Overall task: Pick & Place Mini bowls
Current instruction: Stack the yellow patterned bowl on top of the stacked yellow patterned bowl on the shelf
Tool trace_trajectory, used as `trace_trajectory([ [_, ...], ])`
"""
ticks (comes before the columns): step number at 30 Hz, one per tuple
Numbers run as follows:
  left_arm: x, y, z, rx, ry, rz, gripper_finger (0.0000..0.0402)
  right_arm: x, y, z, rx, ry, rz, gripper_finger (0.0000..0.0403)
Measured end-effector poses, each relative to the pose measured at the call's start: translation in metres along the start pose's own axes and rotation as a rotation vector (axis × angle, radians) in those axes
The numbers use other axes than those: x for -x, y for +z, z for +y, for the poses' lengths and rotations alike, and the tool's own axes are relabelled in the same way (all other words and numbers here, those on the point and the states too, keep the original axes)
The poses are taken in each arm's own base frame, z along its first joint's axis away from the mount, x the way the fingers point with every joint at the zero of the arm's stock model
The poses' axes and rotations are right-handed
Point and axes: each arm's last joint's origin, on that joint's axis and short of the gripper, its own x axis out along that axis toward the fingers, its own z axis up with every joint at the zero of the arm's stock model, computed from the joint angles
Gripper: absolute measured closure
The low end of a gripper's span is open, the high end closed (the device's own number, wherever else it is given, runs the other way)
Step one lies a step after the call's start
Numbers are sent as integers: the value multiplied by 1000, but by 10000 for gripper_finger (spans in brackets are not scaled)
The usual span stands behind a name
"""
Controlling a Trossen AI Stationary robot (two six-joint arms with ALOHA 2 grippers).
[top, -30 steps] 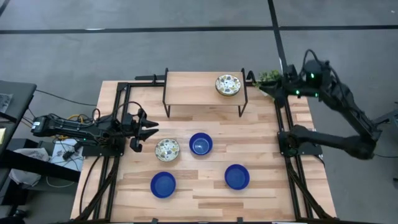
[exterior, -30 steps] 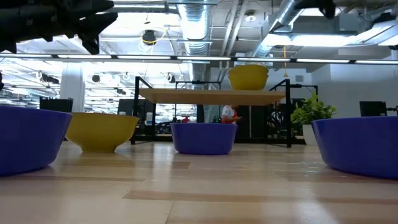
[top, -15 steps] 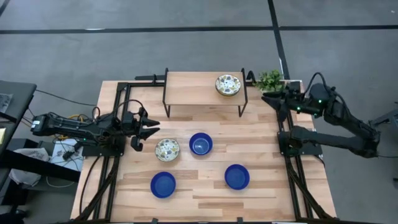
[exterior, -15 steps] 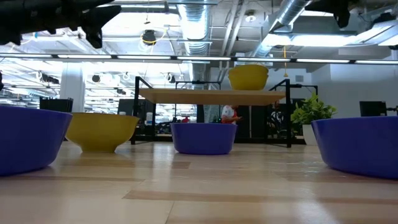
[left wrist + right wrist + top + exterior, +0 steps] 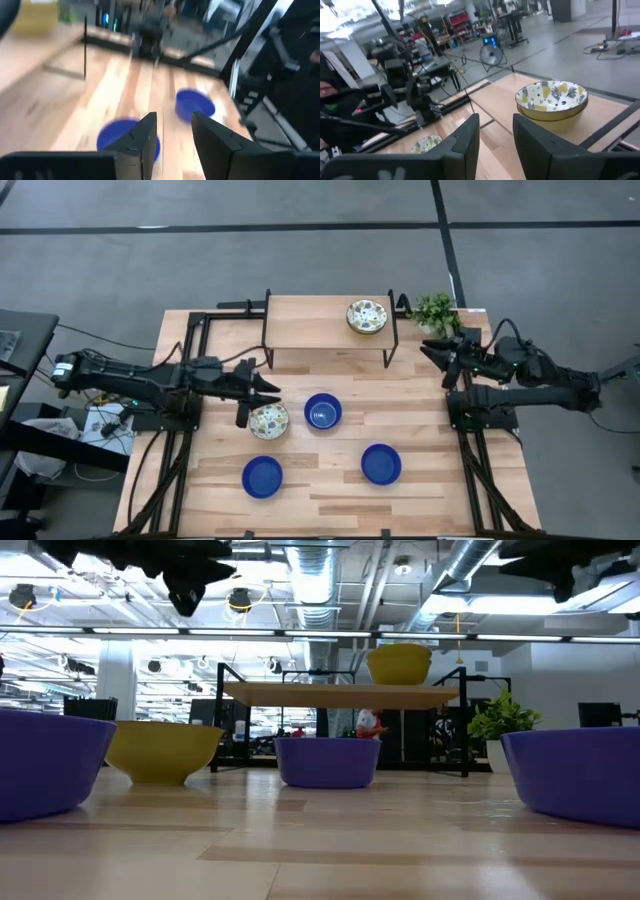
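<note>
High view: the left tool [image 5: 262,392], fingers apart and empty, hangs high over the floral bowl on the tabletop [image 5: 269,420], with three blue bowls [image 5: 322,411] [image 5: 262,476] [image 5: 381,463] nearby on the tabletop [image 5: 420,480] and a second floral bowl [image 5: 367,316] on the raised shelf [image 5: 310,320]. Right wrist view: the right tool [image 5: 496,131], fingers apart and empty, faces that shelf bowl from the tabletop's right edge.

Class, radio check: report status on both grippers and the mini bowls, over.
Left gripper open, empty, above the patterned bowl on the table. Right gripper open, empty, near the plant. Second patterned bowl on the shelf; three blue bowls on table. Nothing blocking.
</note>
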Motion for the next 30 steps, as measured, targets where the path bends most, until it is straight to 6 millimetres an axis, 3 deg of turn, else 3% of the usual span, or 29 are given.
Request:
trace_trajectory([
  [7, 3, 5, -3, 105, 20, 235, 279, 19, -12, -6, -29, 108, -70, 296],
  [17, 7, -19, -1, 337, 27, 546, 279, -5, -57, -10, -33, 123, -54, 296],
  [30, -18, -50, 6, 320, 89, 809, 279, -9, -59, -7, -27, 215, -108, 296],
])
